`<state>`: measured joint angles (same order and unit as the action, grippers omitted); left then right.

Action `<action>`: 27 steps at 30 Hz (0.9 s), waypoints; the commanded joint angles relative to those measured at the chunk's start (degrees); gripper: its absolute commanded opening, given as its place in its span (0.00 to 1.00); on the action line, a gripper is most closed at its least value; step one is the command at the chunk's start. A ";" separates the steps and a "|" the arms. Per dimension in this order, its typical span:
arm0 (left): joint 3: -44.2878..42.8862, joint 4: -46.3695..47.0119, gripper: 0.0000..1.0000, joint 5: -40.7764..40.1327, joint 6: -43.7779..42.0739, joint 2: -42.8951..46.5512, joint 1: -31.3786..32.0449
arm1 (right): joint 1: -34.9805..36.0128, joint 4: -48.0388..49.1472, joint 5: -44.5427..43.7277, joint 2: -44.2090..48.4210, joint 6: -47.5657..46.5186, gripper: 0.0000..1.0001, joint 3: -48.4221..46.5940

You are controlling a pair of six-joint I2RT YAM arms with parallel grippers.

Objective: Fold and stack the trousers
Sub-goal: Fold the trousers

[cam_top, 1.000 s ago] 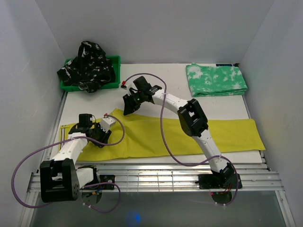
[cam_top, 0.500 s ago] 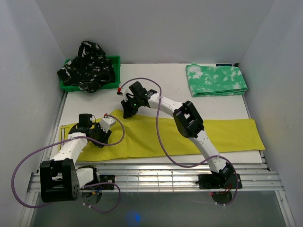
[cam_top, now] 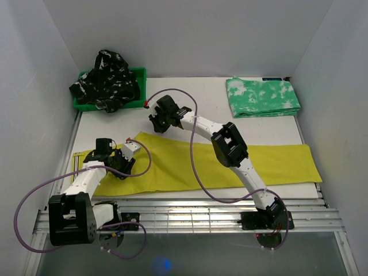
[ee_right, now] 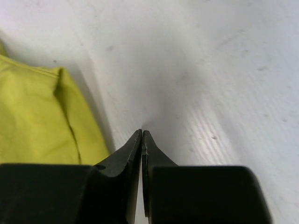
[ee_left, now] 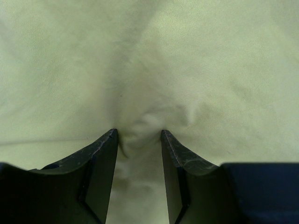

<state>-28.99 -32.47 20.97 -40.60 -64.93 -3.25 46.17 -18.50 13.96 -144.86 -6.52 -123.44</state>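
The mustard-yellow trousers lie flat, stretched across the near half of the table. My left gripper rests on their left end. In the left wrist view it has a small bunch of the yellow cloth puckered between its fingertips, with creases running into the pinch. My right gripper hovers just behind the trousers' back edge. In the right wrist view it is shut on nothing over bare white table, with a yellow corner to its left. The green-and-white pair lies folded at the back right. The black patterned pair is heaped in the bin.
The green plastic bin stands at the back left corner. White walls close in the table on three sides. A metal rail runs along the near edge by both arm bases. Purple cables loop off each arm.
My right gripper has shut and drawn back from the yellow trousers' back edge onto bare table, holding nothing. The left arm and the trousers have not moved.
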 commanded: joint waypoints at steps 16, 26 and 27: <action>-40.24 -18.50 0.65 18.06 10.11 -11.43 1.22 | -15.92 -33.00 14.97 42.10 -26.08 0.48 41.68; -68.90 -36.25 0.65 14.54 -6.76 -42.72 8.08 | -22.97 -32.56 4.06 38.60 -25.03 0.46 51.10; -70.57 -37.13 0.65 14.01 -7.90 -44.48 8.43 | -23.14 -32.21 4.06 38.25 -24.07 0.46 51.36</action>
<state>-94.87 -60.99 35.24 -41.54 -107.59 4.10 23.00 -50.02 20.38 -106.50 -30.61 -72.31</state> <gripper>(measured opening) 0.652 0.460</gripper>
